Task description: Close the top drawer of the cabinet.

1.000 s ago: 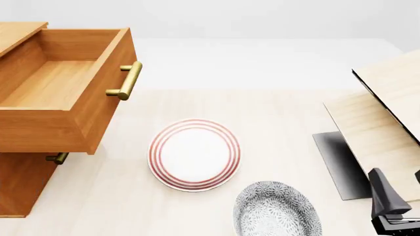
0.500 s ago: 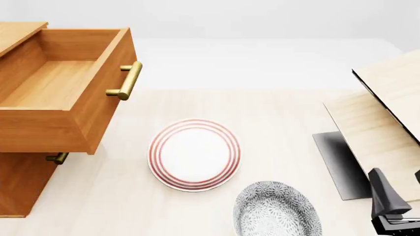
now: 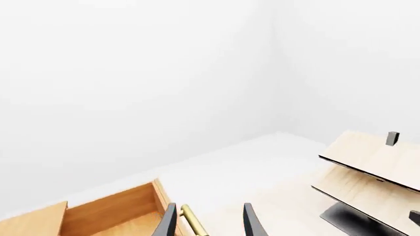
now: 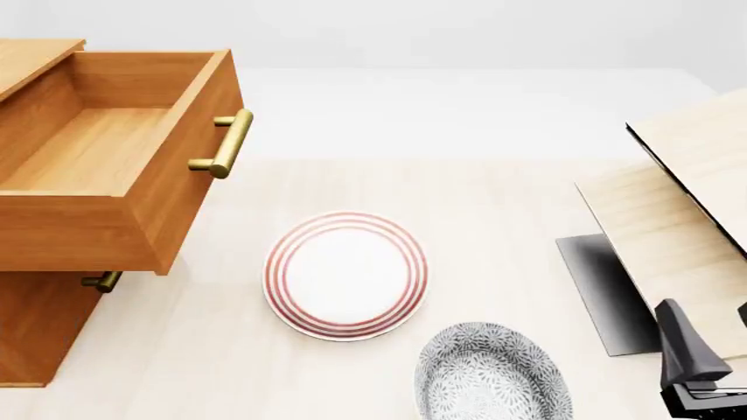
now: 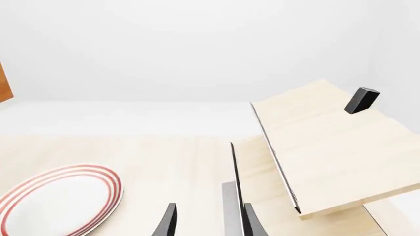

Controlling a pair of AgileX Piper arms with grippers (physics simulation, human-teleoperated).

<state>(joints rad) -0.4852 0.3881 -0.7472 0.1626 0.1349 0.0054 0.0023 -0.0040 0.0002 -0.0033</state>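
Pale wood table [image 4: 502, 201], white walls; top drawer [image 4: 111, 166] open at ten o'clock; left gripper [image 3: 208, 221] and right gripper [image 5: 208, 221] both parted, empty.

Count, front view: one cabinet [image 4: 41, 324]; two drawers, the top drawer [image 4: 111, 166] and a lower drawer [image 4: 47, 319] (mostly hidden beneath it). Two brass handles: upper [image 4: 227, 144], lower [image 4: 103, 282]. Two plates: one red-ringed plate [image 4: 345, 276], one grey patterned plate [image 4: 492, 372]. One pale wood structure [image 4: 683, 210]. One tabletop [image 4: 491, 201].
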